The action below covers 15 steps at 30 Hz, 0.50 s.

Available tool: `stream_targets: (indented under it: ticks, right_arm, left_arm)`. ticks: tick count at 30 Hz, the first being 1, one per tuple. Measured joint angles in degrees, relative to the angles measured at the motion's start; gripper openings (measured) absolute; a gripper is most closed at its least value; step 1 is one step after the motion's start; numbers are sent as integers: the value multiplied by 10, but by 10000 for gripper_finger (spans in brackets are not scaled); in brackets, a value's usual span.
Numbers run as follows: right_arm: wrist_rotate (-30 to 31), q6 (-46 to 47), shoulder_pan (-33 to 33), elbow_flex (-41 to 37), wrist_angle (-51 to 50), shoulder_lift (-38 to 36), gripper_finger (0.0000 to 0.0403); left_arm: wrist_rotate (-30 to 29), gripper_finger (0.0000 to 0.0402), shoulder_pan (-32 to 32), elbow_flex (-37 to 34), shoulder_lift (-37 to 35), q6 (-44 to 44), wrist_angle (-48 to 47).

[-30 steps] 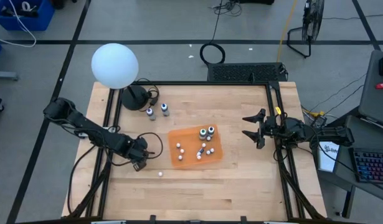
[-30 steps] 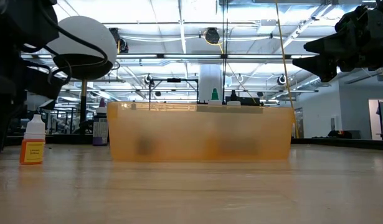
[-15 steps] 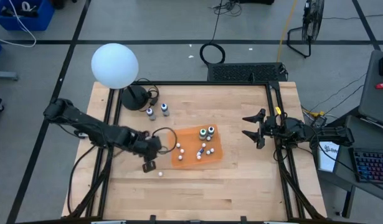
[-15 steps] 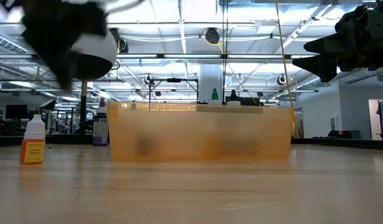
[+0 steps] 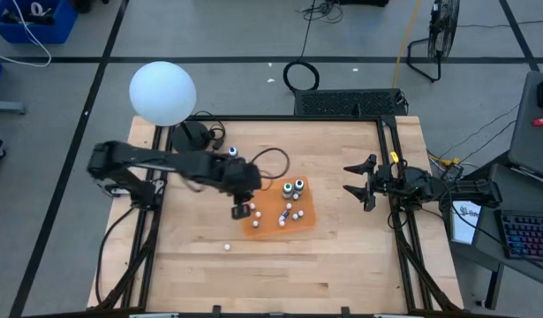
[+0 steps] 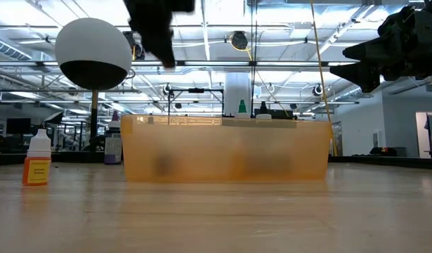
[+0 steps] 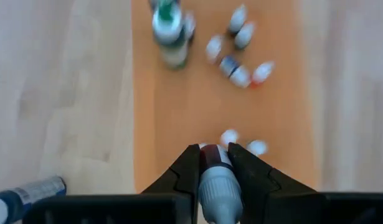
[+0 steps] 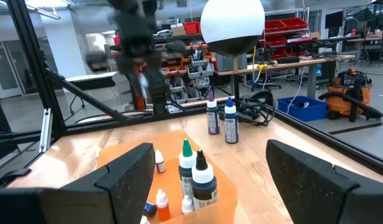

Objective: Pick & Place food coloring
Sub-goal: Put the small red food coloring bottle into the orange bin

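Observation:
The food coloring is a set of tiny bottles. Several lie or stand in the orange tray [image 5: 299,223], two taller ones [image 5: 293,187] at its far side. One bottle [image 5: 227,247] stands on the table near the tray, also seen in the low view [image 6: 37,163]. My left gripper [image 5: 242,210] hangs over the tray's left edge [image 7: 141,124], shut on a small bottle [image 7: 215,177]. My right gripper [image 5: 364,184] waits open at the table's right, off the surface. My left gripper pinches the small bottle's sides [image 7: 211,163] between its two fingers. The fingers [image 7: 186,168] slant down from the table's left, and the bottle lies along them. The bottle is lifted clear, above the tray's left part.
A big white globe lamp [image 5: 162,93] on a dark base [image 5: 190,137] stands at the far left. A further bottle [image 5: 232,151] shows beside the left arm, and a pair [image 8: 220,118] stands beyond the tray. Bare wood lies along the near edge [image 5: 280,274].
My left gripper has risen from the table near the tray's left corner and swung toward the right and far edges, over the tray's left part. It has rolled while moving and has stayed shut on the small bottle, now lifted clear.

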Motion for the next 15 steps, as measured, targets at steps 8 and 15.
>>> stream_targets:
  ticks: [8,15]
  right_arm:
    - [0,0,0,0,0,0,293]
    - [0,0,0,0,0,0,293]
  left_arm:
    - [13,65,63,-8,132,43,23]
    - [33,65,87,-21,176,51,77]
